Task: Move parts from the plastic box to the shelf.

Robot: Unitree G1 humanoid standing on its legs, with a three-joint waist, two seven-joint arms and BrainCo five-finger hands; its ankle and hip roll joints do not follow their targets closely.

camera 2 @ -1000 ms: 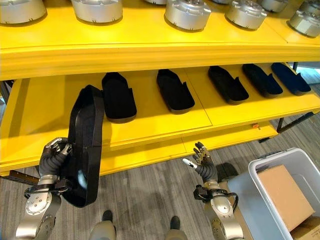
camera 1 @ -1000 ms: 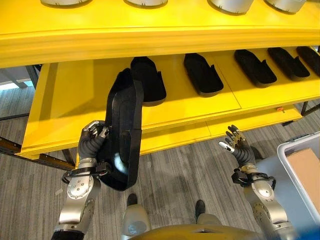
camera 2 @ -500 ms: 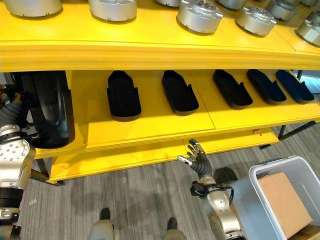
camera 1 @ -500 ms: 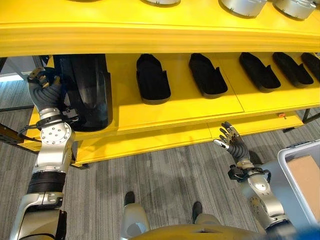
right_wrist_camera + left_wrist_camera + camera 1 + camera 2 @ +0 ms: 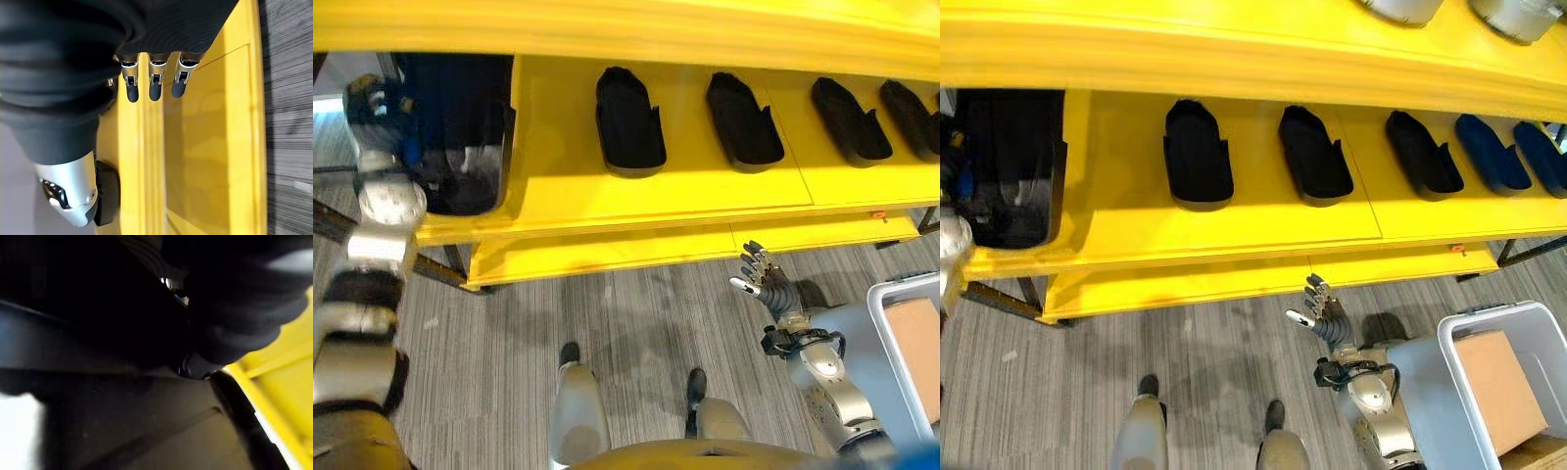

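Observation:
A long black moulded part [image 5: 460, 117] lies at the far left end of the yellow shelf [image 5: 568, 186], under the upper board. My left hand [image 5: 374, 103] is at the part's left edge with its fingers curled on it; the left wrist view has the dark part [image 5: 122, 421] right against the hand's cover. My right hand [image 5: 766, 291] hangs open below the shelf's front edge, holding nothing, its straight fingers [image 5: 154, 81] pointing at the yellow shelf front [image 5: 195, 122].
Several more black parts [image 5: 628, 122] lie in a row along the same shelf [image 5: 1234, 220]. A grey plastic box [image 5: 1503, 315] with a brown carton [image 5: 1494, 387] inside stands on the floor at the lower right. Silver round parts [image 5: 1400, 8] sit on the upper board.
The camera has tipped down. My left hand has carried the black part from in front of the shelf into its far left end. The right hand has barely moved.

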